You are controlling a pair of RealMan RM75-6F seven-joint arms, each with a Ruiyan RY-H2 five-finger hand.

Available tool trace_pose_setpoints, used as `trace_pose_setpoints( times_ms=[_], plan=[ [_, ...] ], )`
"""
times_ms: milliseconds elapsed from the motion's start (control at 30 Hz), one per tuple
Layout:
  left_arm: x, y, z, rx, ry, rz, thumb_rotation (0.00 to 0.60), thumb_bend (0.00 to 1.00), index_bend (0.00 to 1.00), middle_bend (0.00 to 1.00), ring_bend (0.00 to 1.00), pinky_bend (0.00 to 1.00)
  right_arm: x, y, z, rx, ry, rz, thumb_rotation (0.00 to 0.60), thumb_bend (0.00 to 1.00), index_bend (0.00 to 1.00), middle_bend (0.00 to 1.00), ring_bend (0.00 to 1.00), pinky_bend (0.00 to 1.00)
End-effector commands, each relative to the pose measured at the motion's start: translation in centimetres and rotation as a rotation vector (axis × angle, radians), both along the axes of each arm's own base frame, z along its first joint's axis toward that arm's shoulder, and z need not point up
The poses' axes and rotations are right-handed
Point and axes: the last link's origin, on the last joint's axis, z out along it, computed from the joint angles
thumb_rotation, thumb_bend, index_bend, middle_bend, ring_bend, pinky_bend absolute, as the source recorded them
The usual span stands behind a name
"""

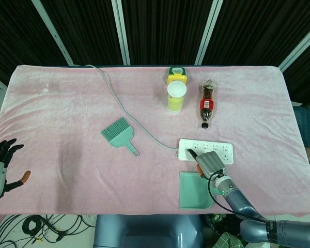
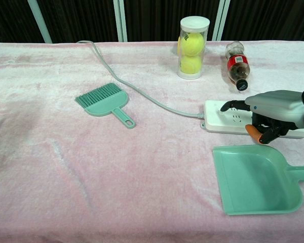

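1. Head view: the right hand (image 1: 209,161) lies over the near edge of the white strip (image 1: 217,150), one dark finger stretched onto its left end, the rest curled under; it holds nothing. The strip sits right of centre on the pink desk (image 1: 67,134), its cord (image 1: 119,101) running off to the far left.
2. Head view: the dustpan (image 1: 191,192) lies just in front of the strip, at the desk's near edge. The brush (image 1: 119,134) lies well to the left. A ball tube (image 1: 176,95) and a bottle (image 1: 206,103) are beyond the strip.
3. Head view: the left hand (image 1: 1,165) hangs off the desk's left edge, fingers apart, empty.
4. Chest view: the right hand (image 2: 273,114) rests on the strip (image 2: 218,116); one of its fingers (image 2: 235,105) points left along the top, the others tucked down at its front edge. The dustpan (image 2: 256,179) lies just below.
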Motion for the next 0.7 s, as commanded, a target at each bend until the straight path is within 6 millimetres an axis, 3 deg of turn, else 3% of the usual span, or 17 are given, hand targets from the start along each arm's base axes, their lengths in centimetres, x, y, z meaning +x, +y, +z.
trace_pose_setpoints(
  times_ms=[33, 700],
  plan=[
    [-0.02, 0.02, 0.02, 0.001, -0.001, 0.001, 0.600, 0.27, 0.19, 0.08, 0.03, 0.00, 0.08, 0.08, 0.05, 0.001, 0.000, 0.003, 0.600, 0.68, 0.13, 0.96, 1.00, 0.99],
    [-0.02, 0.04, 0.06, 0.002, -0.001, 0.001, 0.600, 0.27, 0.19, 0.08, 0.03, 0.00, 0.38, -0.04, 0.07, 0.001, 0.001, 0.004, 0.600, 0.68, 0.13, 0.96, 1.00, 0.99]
  ],
)
